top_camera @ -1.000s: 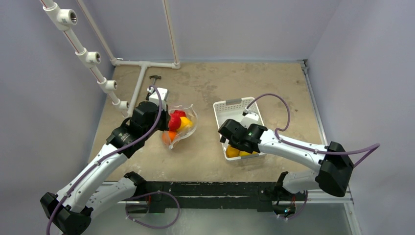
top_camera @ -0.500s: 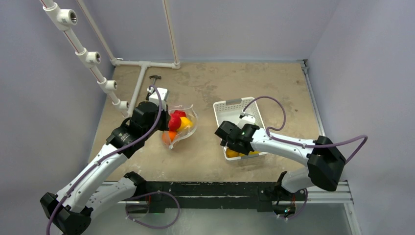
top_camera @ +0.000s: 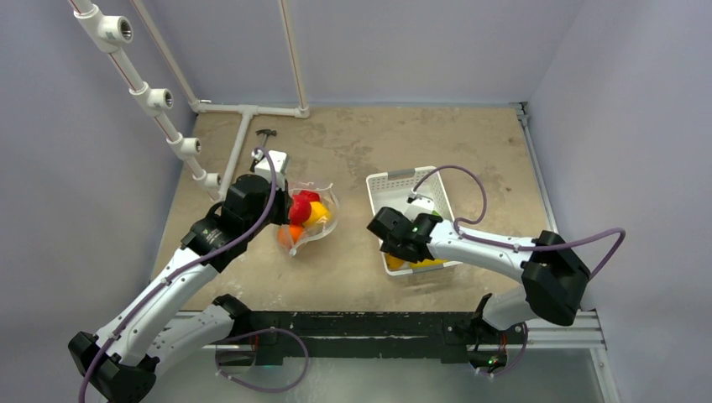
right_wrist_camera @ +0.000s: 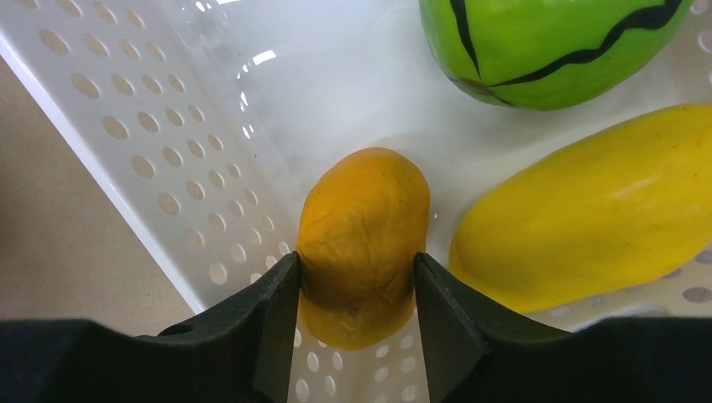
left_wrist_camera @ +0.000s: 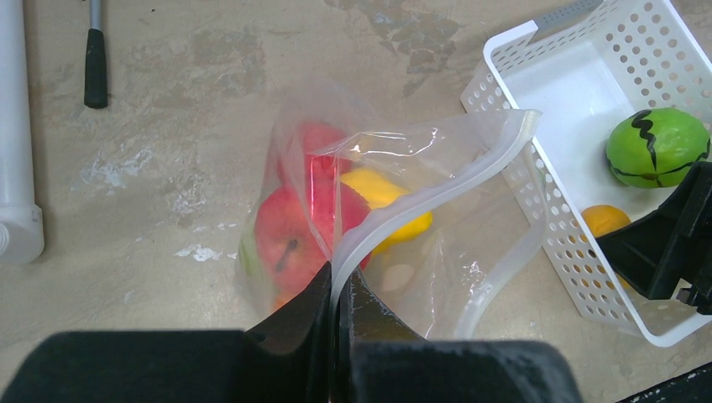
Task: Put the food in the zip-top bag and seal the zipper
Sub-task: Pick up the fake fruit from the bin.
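Right end effector reaches down into the white slotted basket, its two dark fingers about half spread and pressed against opposite sides of an orange fruit. That fruit sits on the basket floor at the middle of the wrist view. A long yellow fruit lies just beside it toward the right edge, and a green fruit with a black wavy line sits at the top right.

Left end effector is fully closed, pinching the zipper strip of the clear bag at the bottom centre of its wrist view. From the pinch the strip curves up to the right, and the mouth gapes open toward the basket. Inside the bag lie a red fruit, a second yellow piece and a patch of orange lower down.

Seen from above, the bag rests on the bench left of centre, with the basket just right of centre and a bare gap between them. A white pipe and a black-handled tool lie at the upper left.
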`<action>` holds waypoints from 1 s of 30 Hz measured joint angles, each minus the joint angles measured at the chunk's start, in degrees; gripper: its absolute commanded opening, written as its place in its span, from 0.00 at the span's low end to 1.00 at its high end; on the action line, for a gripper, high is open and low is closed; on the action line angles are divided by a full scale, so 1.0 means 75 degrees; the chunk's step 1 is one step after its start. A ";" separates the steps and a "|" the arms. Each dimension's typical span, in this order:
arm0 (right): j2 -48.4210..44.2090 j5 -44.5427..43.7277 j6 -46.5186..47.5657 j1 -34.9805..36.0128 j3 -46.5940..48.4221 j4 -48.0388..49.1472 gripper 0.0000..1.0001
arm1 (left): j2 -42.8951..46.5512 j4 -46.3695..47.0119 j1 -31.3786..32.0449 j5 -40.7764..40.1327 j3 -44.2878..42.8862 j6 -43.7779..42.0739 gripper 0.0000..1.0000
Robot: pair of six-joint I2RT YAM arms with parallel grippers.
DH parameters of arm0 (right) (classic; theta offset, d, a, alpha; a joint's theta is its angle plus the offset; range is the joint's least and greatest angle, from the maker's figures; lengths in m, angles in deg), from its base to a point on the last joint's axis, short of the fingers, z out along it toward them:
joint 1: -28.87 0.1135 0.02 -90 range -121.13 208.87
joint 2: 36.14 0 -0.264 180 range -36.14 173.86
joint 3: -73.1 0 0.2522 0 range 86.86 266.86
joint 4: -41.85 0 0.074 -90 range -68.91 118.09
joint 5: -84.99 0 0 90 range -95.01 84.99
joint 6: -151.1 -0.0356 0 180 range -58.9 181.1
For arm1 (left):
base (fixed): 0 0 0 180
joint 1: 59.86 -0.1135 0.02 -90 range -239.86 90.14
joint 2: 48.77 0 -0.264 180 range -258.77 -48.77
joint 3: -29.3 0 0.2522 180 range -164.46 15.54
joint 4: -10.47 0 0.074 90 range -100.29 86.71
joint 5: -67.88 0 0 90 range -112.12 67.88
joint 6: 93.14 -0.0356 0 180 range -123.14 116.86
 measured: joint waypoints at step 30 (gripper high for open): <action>0.0128 -0.1151 0.0227 -0.0122 0.1652 -0.0624 0.00 | 0.0003 -0.0003 0.0000 0.0003 0.0000 0.0000 0.00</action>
